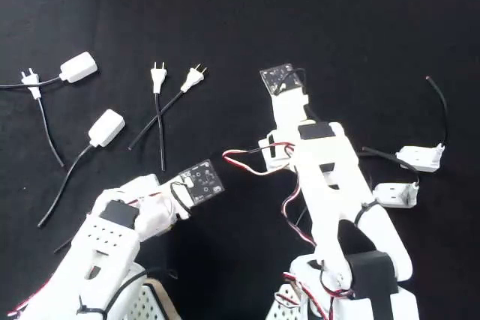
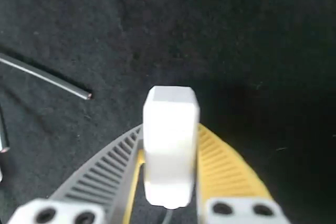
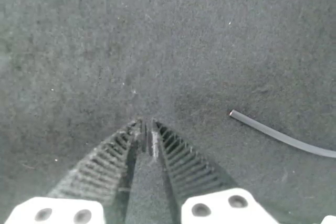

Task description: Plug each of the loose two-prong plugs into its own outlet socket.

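A wide stretch of bare black table [image 1: 360, 35] is left open beyond and to the right of the crossed pair of two-prong plugs [image 1: 176, 76], up to the far edge. Left of that pair, a white outlet socket [image 1: 78, 67] and a third plug [image 1: 30, 79] are laid near the table's left edge, with a second socket [image 1: 106, 127] nearer the arms. Well right of the pair, two white pieces [image 1: 420, 157] lie by the right edge. The right arm [image 1: 322, 177] is stretched forward, its wrist just right of the pair; the right end effector [image 3: 147, 129] is closed, fingertips together on nothing. The left arm [image 1: 112, 237] is bent low, nearer than the pair; the left end effector [image 2: 170, 129] is clamped on a white moulded block [image 2: 170, 114], and whether this is a plug or a socket cannot be told.
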{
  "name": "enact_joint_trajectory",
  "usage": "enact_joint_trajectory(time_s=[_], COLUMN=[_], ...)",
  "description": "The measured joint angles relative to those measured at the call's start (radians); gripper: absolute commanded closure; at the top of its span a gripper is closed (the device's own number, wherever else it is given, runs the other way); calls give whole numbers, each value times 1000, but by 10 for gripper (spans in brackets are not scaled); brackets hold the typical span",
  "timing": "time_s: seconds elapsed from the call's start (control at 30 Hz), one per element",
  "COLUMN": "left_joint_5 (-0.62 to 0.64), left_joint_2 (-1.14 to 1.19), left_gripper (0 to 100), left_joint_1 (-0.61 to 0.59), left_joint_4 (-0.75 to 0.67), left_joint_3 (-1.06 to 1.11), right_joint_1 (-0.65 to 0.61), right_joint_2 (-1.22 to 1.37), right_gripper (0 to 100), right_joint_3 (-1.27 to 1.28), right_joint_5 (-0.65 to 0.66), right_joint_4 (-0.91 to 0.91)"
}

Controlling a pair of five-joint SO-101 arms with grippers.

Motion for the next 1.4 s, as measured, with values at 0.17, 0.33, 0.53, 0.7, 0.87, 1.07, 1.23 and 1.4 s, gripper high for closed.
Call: enact_joint_trajectory(time_s=[0.17,0.33,0.53,0.7,0.87,1.07,1.23,1.4], left_joint_5=[0,0,-21,-32,-15,-12,-14,-14], left_joint_2=[-11,-9,-9,-9,26,203,342,325], left_gripper=[805,973,971,971,971,971,970,930], left_joint_1=[-34,-40,-40,-94,-138,-138,-137,-130], left_joint_4=[-5,-26,-35,-126,-331,-532,-609,-598], left_joint_3=[-9,-20,-20,-20,-20,-8,2,3], right_joint_1=[0,0,0,0,0,0,0,0], right_joint_2=[0,0,0,0,0,0,0,0], right_gripper=[986,986,986,986,986,986,986,986], right_joint_3=[0,0,0,0,0,0,0,0], right_joint_5=[0,0,0,0,0,0,0,0], right_joint_4=[0,0,0,0,0,0,0,0])
